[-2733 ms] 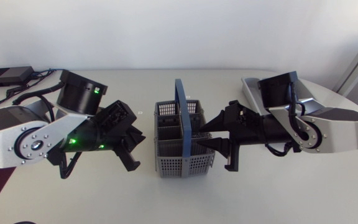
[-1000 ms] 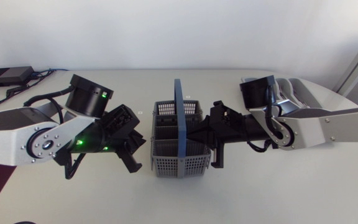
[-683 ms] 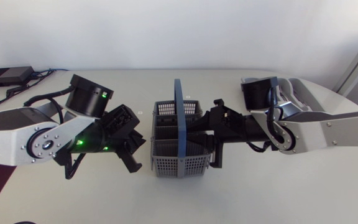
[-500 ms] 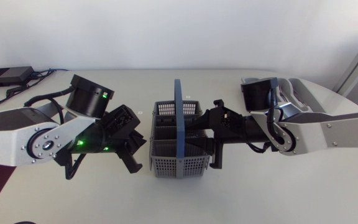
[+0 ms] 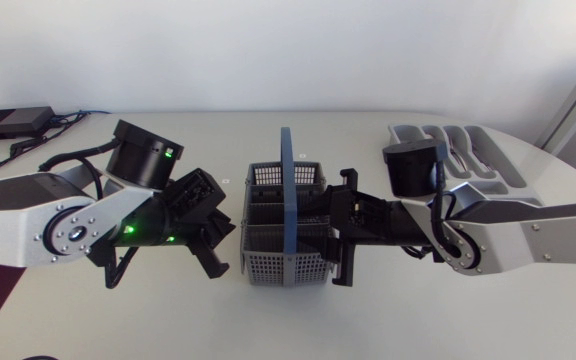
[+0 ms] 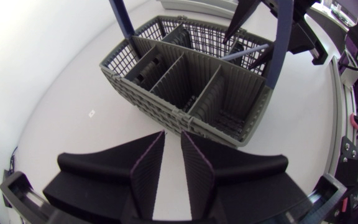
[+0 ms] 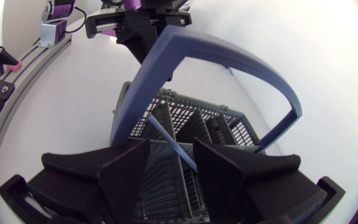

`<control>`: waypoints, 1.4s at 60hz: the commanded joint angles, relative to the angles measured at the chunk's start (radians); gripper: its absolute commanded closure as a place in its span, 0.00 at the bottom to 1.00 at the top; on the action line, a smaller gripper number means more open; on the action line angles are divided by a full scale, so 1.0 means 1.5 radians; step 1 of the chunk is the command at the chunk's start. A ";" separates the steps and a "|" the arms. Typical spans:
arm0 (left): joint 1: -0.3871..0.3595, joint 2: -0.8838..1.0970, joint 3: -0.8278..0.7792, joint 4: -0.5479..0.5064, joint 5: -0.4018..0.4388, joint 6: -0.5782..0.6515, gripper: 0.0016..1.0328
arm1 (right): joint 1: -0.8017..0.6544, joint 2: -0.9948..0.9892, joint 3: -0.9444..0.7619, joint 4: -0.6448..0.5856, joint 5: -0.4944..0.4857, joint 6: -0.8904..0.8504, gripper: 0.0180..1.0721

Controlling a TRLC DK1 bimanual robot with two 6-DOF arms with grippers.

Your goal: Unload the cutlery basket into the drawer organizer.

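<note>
- Basket [image 5: 288, 266]: grey mesh, stands upright mid-table [image 5: 418, 315] between my two arms. Its blue handle [image 5: 287, 190] arches over it from the far side to the near side.
- Inside, dividers split the basket into several compartments. From the left wrist view most of them show bare floor.
- One piece of cutlery [image 7: 163, 133] is seen in the basket: a thin grey-blue shaft leaning tilted in a compartment on the right arm's side of the handle. I cannot tell whether it is a knife, fork or spoon.
- Right gripper [image 7: 171, 148]: over that side of the basket, just beside the handle, tips pointing down into the compartments. The fingers are spread apart and the shaft stands in the gap between them. It looks free of the pads, with no grip on it.
- Left gripper [image 6: 172, 138]: just outside the basket's other side wall, near it but apart. The fingers are drawn almost together with only a thin slit between, and hold nothing.
- Drawer organizer [image 5: 488, 150]: pale grey tray at the far right of the table, behind my right arm and well apart from the basket. Thin pieces of cutlery lie in its slots.
- Black box [image 5: 8, 122] with cables at the table's far left corner.
</note>
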State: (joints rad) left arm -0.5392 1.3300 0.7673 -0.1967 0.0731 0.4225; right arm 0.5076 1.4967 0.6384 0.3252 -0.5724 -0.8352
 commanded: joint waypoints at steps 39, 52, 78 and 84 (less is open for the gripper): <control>-0.006 0.018 0.006 0.007 -0.002 -0.006 0.77 | 0.018 0.031 0.009 0.026 0.013 -0.008 0.90; -0.005 0.018 0.007 0.007 -0.003 -0.005 0.77 | 0.015 0.028 0.009 0.033 0.018 -0.003 0.90; -0.008 0.018 0.005 0.007 -0.003 -0.007 0.77 | -0.083 0.007 0.014 0.017 -0.097 0.060 0.91; -0.010 0.018 0.008 0.007 -0.004 -0.007 0.77 | -0.123 0.008 0.043 -0.015 -0.166 0.097 0.91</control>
State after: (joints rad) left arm -0.5423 1.3365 0.7673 -0.1894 0.0704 0.4225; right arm 0.3584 1.5108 0.6727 0.3508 -0.7570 -0.7647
